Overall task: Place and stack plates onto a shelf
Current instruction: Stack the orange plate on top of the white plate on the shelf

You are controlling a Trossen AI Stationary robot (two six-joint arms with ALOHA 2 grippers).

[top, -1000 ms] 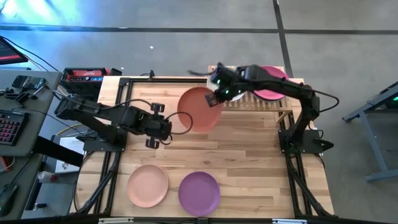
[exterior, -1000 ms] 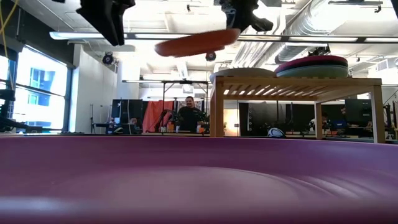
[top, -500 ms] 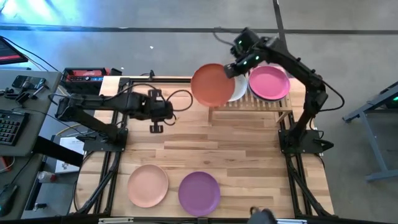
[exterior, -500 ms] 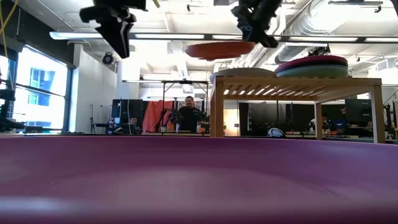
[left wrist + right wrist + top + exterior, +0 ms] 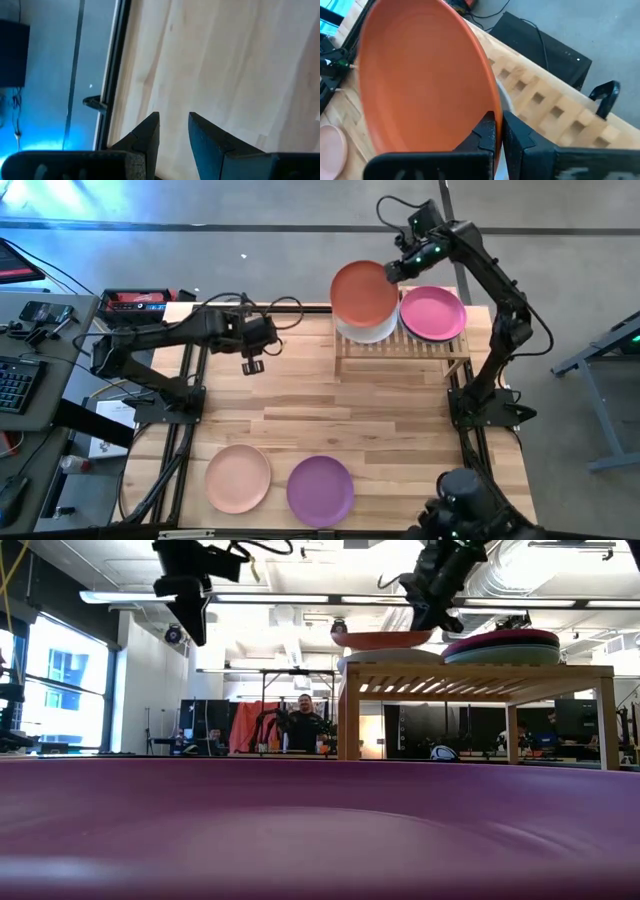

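My right gripper (image 5: 397, 272) is shut on an orange-red plate (image 5: 365, 295), which hangs over the left half of the bamboo shelf (image 5: 405, 350). Below it, a pale plate stack (image 5: 390, 656) rests on the shelf. A stack topped by a magenta plate (image 5: 432, 313) sits on the shelf's right half. A peach plate (image 5: 238, 478) and a purple plate (image 5: 320, 490) lie flat near the table's near edge. My left gripper (image 5: 251, 366) hangs open over the bare far-left tabletop, with nothing between its fingers (image 5: 150, 135). My right gripper pinches the orange-red plate's rim (image 5: 487, 107) between its two fingers, at the plate's far-right edge. The fingers slant down from the far right. The plate is lifted clear and close to level, just above the pale stack.
Bare wood lies between the shelf and the two plates near the near edge. A dark shape (image 5: 468, 502), maybe a person, shows at the near right corner. In the low view the purple plate (image 5: 320, 830) fills the foreground, and a person (image 5: 303, 722) stands far behind the table.
My right gripper has carried the orange-red plate from over the table's middle toward the far edge and the right, to above the shelf's left half. The plate has gone from tilted to nearly level. My left gripper has swung toward the far edge.
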